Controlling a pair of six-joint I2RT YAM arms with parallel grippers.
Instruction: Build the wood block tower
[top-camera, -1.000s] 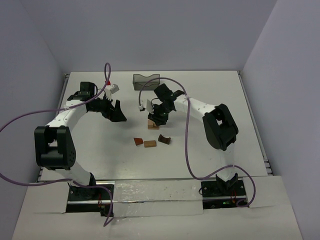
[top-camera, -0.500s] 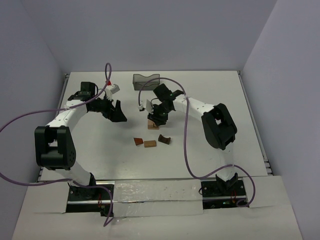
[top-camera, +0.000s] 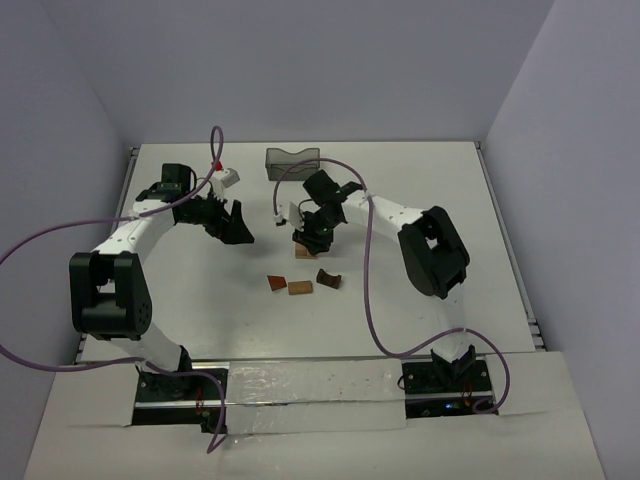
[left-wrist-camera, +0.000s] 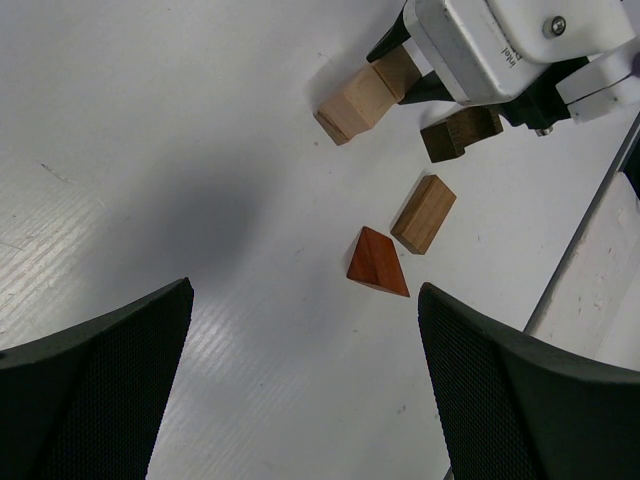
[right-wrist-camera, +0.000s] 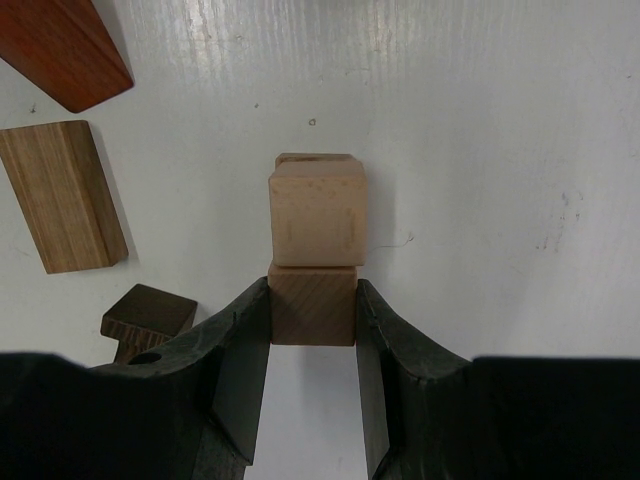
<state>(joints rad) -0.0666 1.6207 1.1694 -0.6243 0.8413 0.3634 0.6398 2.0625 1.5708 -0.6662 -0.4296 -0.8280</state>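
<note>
Wood block tower (top-camera: 306, 250) stands near the middle of the table (top-camera: 420, 190) as a pale cube (right-wrist-camera: 316, 212) on a thin tan piece (right-wrist-camera: 314, 157). We see the right gripper (top-camera: 309, 239) pinching a darker tan cube (right-wrist-camera: 313, 305) just beside that pale cube, though we cannot tell whether the two touch. Nearer the arms' bases we find the reddish wedge (left-wrist-camera: 377, 262), a tan bar (left-wrist-camera: 423, 213) and the dark arch (left-wrist-camera: 460, 133) lying loose on the table, while our left gripper (top-camera: 232, 224) hangs well off to the left, jaws spread wide.
</note>
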